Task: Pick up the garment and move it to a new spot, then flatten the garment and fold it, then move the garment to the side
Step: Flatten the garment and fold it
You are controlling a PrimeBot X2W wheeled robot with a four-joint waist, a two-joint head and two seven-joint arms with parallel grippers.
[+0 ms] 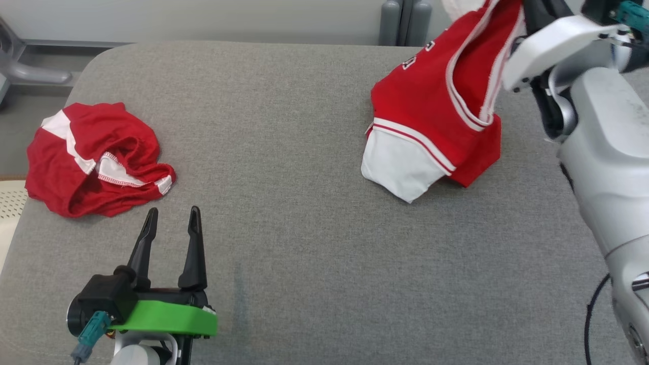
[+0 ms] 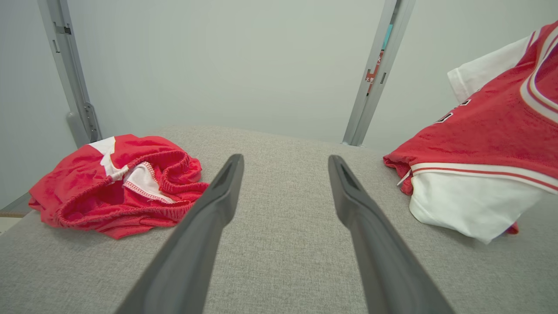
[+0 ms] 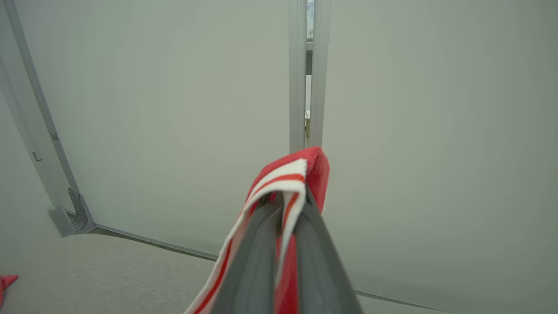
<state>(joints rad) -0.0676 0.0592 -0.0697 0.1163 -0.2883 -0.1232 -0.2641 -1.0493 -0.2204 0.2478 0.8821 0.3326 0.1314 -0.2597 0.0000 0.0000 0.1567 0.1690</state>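
The right end effector (image 3: 290, 198) is clenched on the striped edge of the red jersey (image 1: 431, 101). It holds that edge up high at the far right side. The rest of the jersey hangs down, and its bottom rests on the gray tabletop (image 1: 304, 228).

The grip is on a thin bit of trim. If the arm moves fast, the trim could slip out and the jersey would drop in a heap. The bottom could also drag on the rough gray cloth and bunch up, which would make it harder to flatten later.

The jersey is soft and floppy. It is red with white and red stripes at the edges, and a white part pokes out at the bottom. The tabletop cover looks woven and a little fuzzy, with a rounded corner.

The left end effector (image 1: 173, 210) is released, its two long dark fingers spread apart and holding nothing. Crumpled red shorts (image 1: 96, 157) with white patches lie near it, well apart from the jersey.
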